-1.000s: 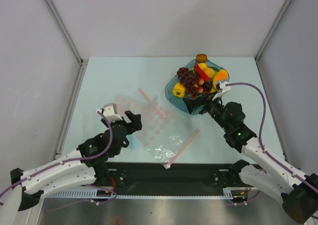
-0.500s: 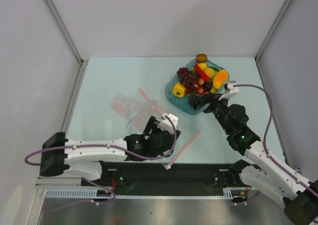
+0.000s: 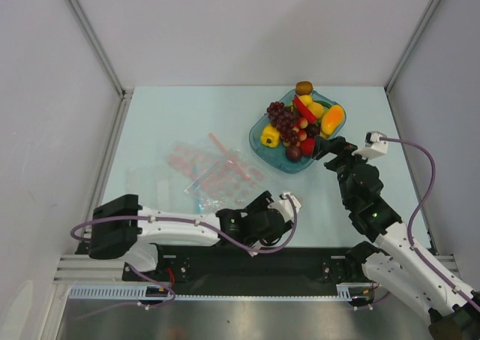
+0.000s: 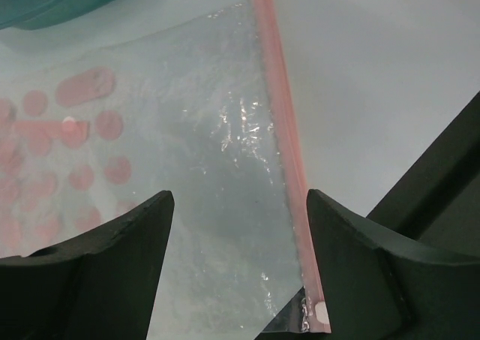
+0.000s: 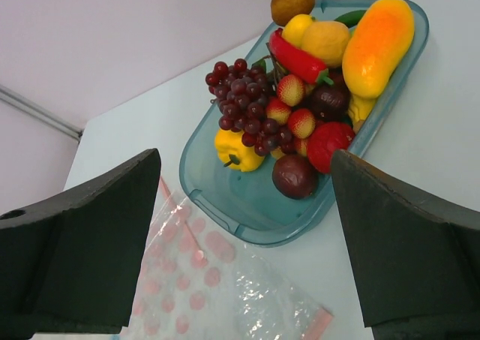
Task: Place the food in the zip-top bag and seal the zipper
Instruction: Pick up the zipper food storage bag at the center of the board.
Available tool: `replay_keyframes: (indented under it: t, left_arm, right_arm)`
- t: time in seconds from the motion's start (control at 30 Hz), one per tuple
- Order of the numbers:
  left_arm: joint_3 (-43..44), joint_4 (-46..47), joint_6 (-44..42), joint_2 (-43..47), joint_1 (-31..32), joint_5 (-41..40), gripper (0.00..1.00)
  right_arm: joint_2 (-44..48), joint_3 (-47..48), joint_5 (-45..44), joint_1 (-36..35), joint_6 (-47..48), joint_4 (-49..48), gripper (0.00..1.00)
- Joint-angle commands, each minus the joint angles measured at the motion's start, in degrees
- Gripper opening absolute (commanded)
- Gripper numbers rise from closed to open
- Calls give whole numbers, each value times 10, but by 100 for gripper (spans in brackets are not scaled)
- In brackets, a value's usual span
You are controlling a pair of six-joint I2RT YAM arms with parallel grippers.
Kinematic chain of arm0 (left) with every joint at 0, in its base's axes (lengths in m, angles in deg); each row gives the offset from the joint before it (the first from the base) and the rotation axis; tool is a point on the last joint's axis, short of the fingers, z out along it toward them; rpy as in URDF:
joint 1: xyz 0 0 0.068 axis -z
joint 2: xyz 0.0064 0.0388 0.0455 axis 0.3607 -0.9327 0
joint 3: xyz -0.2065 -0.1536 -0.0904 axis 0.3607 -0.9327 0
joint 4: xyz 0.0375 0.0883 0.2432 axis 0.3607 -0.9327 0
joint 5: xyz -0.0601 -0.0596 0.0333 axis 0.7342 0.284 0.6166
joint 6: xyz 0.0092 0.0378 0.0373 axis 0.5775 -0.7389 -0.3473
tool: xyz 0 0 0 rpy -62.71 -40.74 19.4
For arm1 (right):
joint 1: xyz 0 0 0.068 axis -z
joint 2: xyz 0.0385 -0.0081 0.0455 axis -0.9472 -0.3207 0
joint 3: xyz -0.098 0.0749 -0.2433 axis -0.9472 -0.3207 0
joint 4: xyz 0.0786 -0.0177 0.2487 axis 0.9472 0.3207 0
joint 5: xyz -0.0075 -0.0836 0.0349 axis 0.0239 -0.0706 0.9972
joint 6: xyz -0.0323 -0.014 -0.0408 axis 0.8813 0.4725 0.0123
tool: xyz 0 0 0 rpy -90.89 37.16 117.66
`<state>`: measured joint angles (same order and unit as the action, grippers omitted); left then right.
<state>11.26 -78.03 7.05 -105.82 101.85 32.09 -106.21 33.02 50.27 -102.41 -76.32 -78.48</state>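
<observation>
The food is piled in a teal dish at the back right. In the right wrist view I make out a purple grape bunch, a yellow bell pepper and a red fruit. My right gripper hangs open just right of the dish, empty. The clear zip-top bag lies flat near the front. Its pink zipper runs beside my right-hand finger in the left wrist view. My left gripper stands open above the bag's corner, gripping nothing.
Pink-dotted bags lie left of the clear bag, with a thin blue strip beside them. A brown kiwi sits at the dish's far rim. Grey walls enclose the table on three sides.
My left arm has swept right along the near edge and now hovers over the clear bag's pink strip. My right gripper has drawn back from the dish's near rim toward the right.
</observation>
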Motion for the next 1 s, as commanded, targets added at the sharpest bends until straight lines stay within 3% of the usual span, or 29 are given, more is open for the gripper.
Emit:
replay_keyframes:
  t: [0.0,0.1,0.47,0.83,0.93,0.97]
  left_arm:
    - [42,27,-17,-33,-3,37,76]
    - [69,14,-24,-71,-3,68,67]
    - [169,-49,-12,-212,-21,62,49]
    - [185,-84,17,-239,-55,60,36]
    - [191,-96,26,-250,-62,69,30]
    - [192,-103,30,-252,-63,70,23]
  right_arm:
    - [12,-2,-28,4,-16,-5,99]
    - [21,-6,-31,4,-17,-6,99]
    - [34,-12,-19,8,-17,-13,99]
    - [32,-11,2,11,-15,-17,99]
    - [30,-11,5,13,-13,-19,99]
    - [31,-11,7,13,-13,-19,99]
